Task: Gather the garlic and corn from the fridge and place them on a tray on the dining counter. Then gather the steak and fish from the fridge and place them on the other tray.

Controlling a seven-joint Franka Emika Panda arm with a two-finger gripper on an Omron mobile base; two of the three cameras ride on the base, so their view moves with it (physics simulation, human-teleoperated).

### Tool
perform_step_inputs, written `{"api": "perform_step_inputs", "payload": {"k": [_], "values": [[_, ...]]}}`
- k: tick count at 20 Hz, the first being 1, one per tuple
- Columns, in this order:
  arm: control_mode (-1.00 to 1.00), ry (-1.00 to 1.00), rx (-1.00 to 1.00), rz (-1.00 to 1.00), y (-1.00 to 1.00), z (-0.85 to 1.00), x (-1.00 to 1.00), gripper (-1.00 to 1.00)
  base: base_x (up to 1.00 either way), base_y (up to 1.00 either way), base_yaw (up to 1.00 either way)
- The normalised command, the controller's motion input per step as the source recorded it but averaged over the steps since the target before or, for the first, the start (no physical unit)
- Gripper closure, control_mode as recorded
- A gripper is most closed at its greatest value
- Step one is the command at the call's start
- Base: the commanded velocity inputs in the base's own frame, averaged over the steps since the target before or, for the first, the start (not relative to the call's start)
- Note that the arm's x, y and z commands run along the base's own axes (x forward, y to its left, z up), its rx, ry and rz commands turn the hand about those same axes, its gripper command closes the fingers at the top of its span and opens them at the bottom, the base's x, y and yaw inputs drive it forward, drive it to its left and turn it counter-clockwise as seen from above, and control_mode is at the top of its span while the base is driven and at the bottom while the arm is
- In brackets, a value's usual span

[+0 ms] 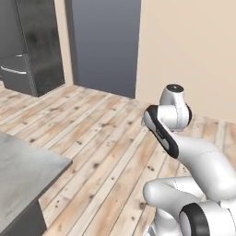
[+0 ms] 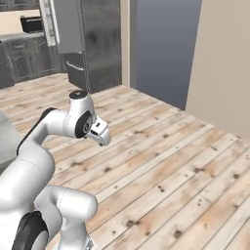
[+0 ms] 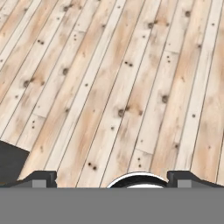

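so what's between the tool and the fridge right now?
Only bare wood floor. In the right base view the open tool hangs over planks that run unbroken back to the fridge; the hand view shows planks too.

arm: I see it (image 2: 53, 124) folded close over its base, elbow bent, wrist turned down.
gripper: my gripper (image 3: 112, 177) faces down, jaws spread wide, nothing between them.

A pale knotted wooden plank floor (image 1: 101, 138) runs across the room. A plain beige wall (image 1: 189, 50) stands at the right, beside a recessed grey-blue wall panel (image 1: 103, 44). Dark-grey kitchen cabinets (image 2: 24, 61) line the far left.
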Motion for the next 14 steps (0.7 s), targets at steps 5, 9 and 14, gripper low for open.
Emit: {"api": "perform_step_inputs", "payload": {"k": [5, 9, 14], "values": [[1.00, 0.00, 0.00, 0.00, 0.00, 0.00, 0.00, -1.00, 1.00, -0.60, 0.22], [1.00, 0.00, 0.00, 0.00, 0.00, 0.00, 0.00, -1.00, 1.00, -0.45, 0.34], [1.00, 0.00, 0.00, 0.00, 0.00, 0.00, 0.00, -1.00, 1.00, -0.11, 0.51]]}}
